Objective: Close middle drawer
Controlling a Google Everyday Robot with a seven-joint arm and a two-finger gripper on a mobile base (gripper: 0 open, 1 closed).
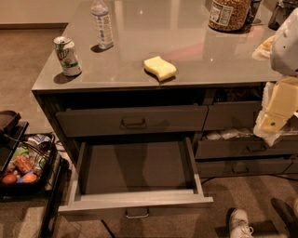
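The middle drawer (135, 201) is pulled far out from the left column of the counter. Its dark inner floor is bare, its side rims are paler grey, and a small metal pull handle (137, 213) sits at the centre of its front. Above it is the top drawer (132, 121) with its own handle, standing slightly out. My gripper (271, 124), cream and white, hangs at the right edge of the view in front of the right column of drawers. It is well to the right of the open drawer and higher than its front, touching nothing.
On the counter top (186, 42) stand a green can (67, 56), a water bottle (102, 23), a yellow sponge (159, 68) and a jar (228, 14). A wire rack of snacks (23, 165) stands at the left. A shoe (240, 223) is on the floor at bottom right. Right-column drawers (242, 148) are partly open.
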